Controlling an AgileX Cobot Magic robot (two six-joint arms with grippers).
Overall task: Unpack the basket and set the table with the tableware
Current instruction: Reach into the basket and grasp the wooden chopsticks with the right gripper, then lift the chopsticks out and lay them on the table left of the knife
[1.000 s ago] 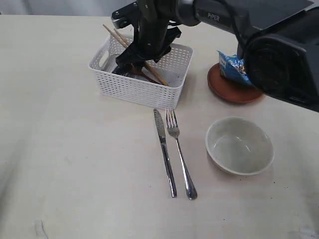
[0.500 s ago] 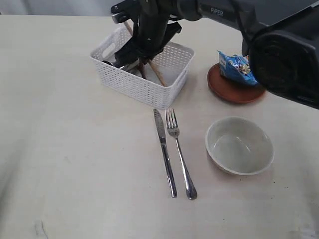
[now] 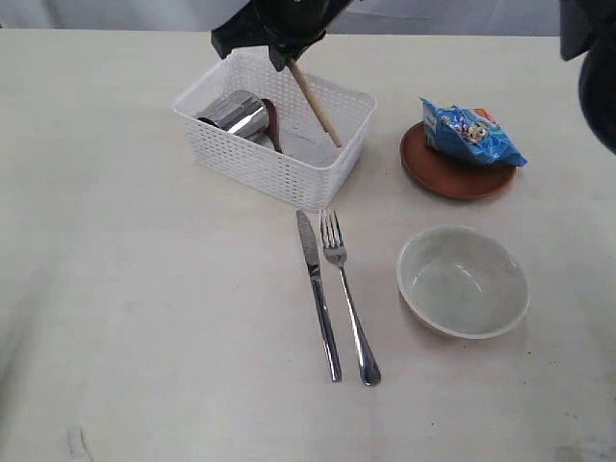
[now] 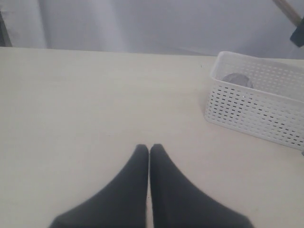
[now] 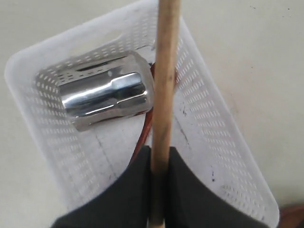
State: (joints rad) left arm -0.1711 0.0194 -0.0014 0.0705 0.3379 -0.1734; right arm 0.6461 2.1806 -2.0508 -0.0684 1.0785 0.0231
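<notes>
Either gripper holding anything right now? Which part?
Right gripper pinches a wooden chopstick partway along its shaft, lower end hanging over the basket. Left gripper is shut and empty.

The exterior view looks down on the table (image 3: pixel 144 289), the left wrist view low alongside, the right wrist view close above — all share the basket (image 3: pixel 318 164).

right gripper (image 5: pixel 159 159): dark fingers (image 5: pixel 135 190) are closed on a chopstick, one on each side of it
chopstick (image 5: pixel 166 71): pale wood, gripped partway along and seen running out above the basket; whether a second stick is hidden behind it cannot be told
basket (image 5: pixel 228 137): white, with perforated walls, viewed from above
steel cup (image 5: pixel 107 95): laid on its side inside the basket
spoon (image 5: pixel 146 133): dark reddish wood, largely hidden beside the steel cup and behind the chopstick
worktop (image 5: pixel 247 42): pale cream, seen around the basket
</notes>
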